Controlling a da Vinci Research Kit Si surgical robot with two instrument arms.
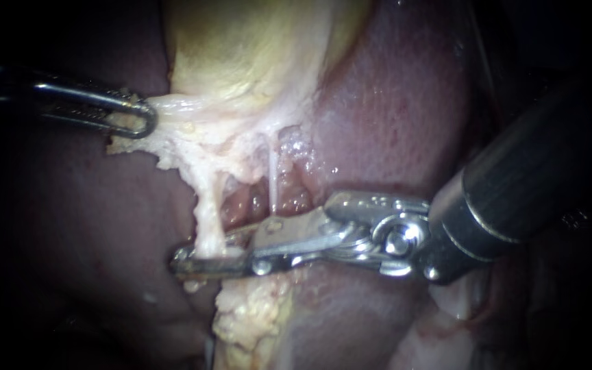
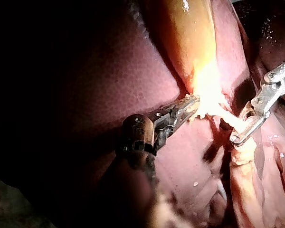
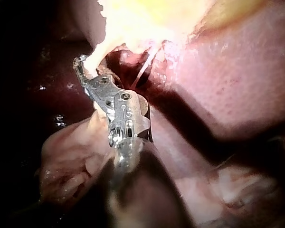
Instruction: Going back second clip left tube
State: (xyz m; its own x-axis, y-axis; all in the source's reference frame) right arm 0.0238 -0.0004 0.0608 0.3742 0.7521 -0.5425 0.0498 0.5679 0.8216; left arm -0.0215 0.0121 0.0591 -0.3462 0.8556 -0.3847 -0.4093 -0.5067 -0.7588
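Down at the lower middle of the endoscope view, the right instrument (image 1: 188,264), a thick dark shaft with a bright steel wrist and two long flat steel jaws, reaches in from the right. Its jaws stand slightly apart with a narrow dark slit between them, and the left tube lies between the two. At that slit hangs the left tube (image 1: 208,216), a thick pale cream cord that drops from the frayed tissue above and passes in front of the upper jaw and in between the jaws close to their tips; whether a clip sits on it behind the metal cannot be told. Just beside it, toward the wrist, runs the right tube (image 1: 273,175), a thin white thread, clear of the jaws. That makes two tubes, with a dark red hollow between and behind them.

Up and to the left, the left instrument (image 1: 142,122), a slim dark shaft with looped steel jaws, is clamped on the pale ragged tissue (image 1: 179,147) at the neck of the single yellow-green gallbladder (image 1: 241,48), which looks stretched taut. The two instruments are well apart.

Everything lies on the one dark red, glistening liver (image 1: 392,123), which spreads to both sides. A lumpy cream strip of fat (image 1: 248,322) lies just under the right instrument's jaws. Open room shows on the liver surface to the right of the thin tube, above the steel wrist, and on the bare liver below the left instrument
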